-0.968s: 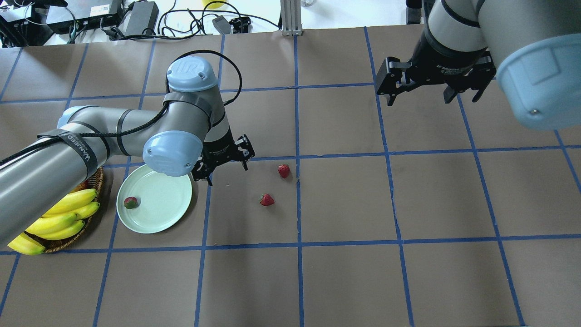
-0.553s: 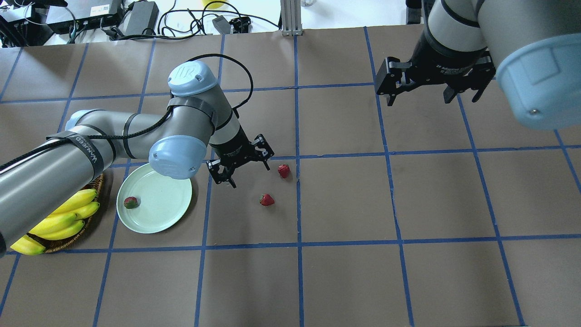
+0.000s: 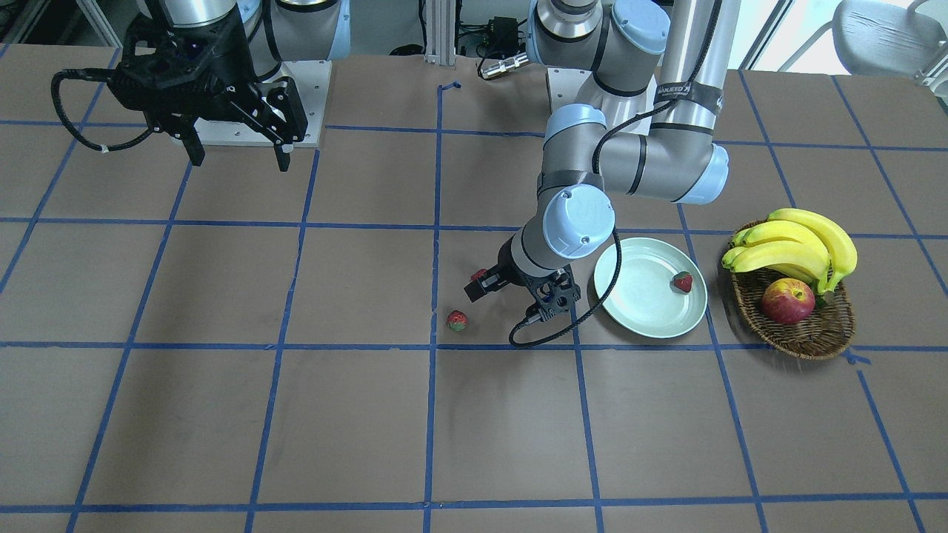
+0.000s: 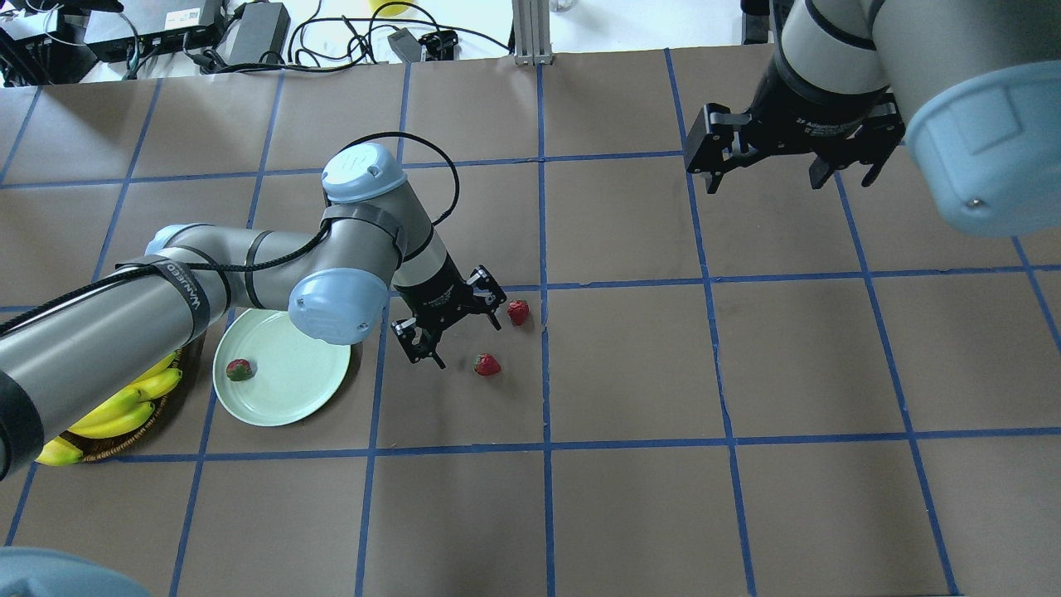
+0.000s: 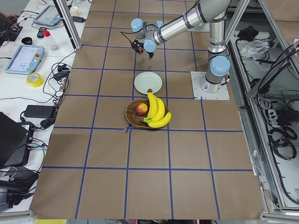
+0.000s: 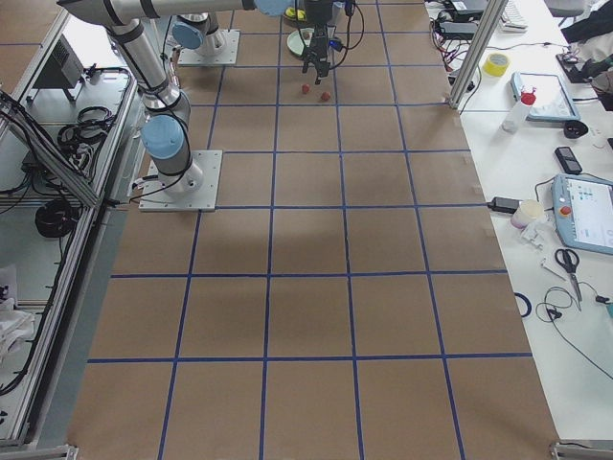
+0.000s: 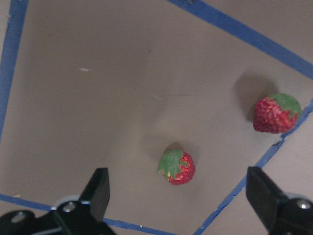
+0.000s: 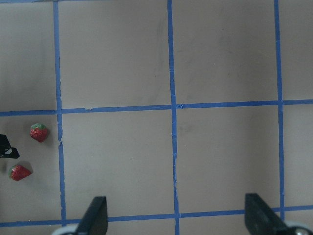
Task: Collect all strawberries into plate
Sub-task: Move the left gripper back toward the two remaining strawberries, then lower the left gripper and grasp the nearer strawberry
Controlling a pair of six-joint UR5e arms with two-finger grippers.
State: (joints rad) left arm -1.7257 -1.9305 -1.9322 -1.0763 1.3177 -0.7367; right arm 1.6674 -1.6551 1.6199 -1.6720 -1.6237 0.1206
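Note:
Two strawberries lie on the brown table: one [image 4: 487, 364] [image 3: 457, 320] [image 7: 177, 167] nearer the front, one [image 4: 518, 312] [image 7: 276, 113] beside a blue tape line. A third strawberry [image 4: 239, 370] [image 3: 682, 281] lies on the pale mint-green plate [image 4: 290, 390] [image 3: 637, 296]. My left gripper [image 4: 469, 344] [image 3: 507, 303] [image 7: 178, 193] is open and empty, just above the two loose strawberries, to the right of the plate. My right gripper [image 4: 787, 184] [image 3: 241, 161] [image 8: 176, 210] is open and empty, high at the far right.
A wicker basket [image 3: 807, 326] [image 4: 116, 444] with bananas [image 3: 800, 240] and a red-yellow apple [image 3: 787, 301] stands left of the plate. The left arm's elbow [image 4: 340, 303] overhangs the plate's far edge. Blue tape lines grid the table. Cables and boxes lie beyond the far edge.
My left gripper has moved right, away from the plate's rim, and turned, and now hangs over the two loose strawberries. The strawberries and the right arm have not moved.

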